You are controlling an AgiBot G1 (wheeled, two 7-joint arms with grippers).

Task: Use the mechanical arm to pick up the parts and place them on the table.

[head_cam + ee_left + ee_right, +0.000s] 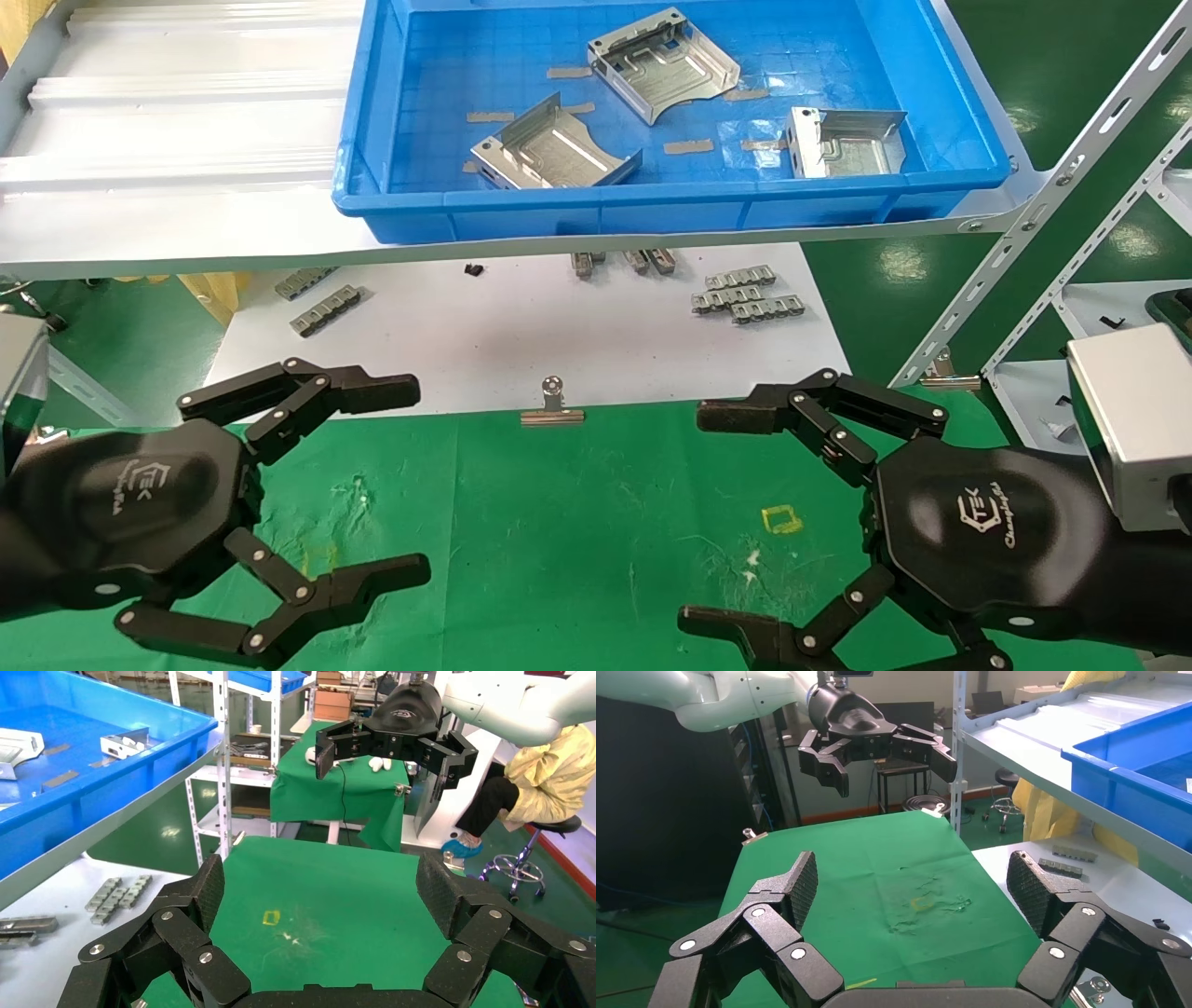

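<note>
Three shiny silver sheet-metal parts lie in a blue bin (391, 186) on the grey shelf: one at the back middle (663, 63), one at the front left (551, 151), one at the right (846, 142). My left gripper (414, 480) hangs open and empty over the left of the green table (596, 522). My right gripper (703, 517) hangs open and empty over the table's right side. Both face each other, well below the bin. A yellow square mark (782, 519) lies on the cloth; it also shows in the left wrist view (271, 917).
A white board (521, 335) behind the cloth carries small grey toothed strips (745, 294) and more at the left (324, 309). A binder clip (553, 410) holds the cloth's far edge. Slotted white shelf struts (1052, 196) slant at the right. Tan tape pieces (687, 146) lie in the bin.
</note>
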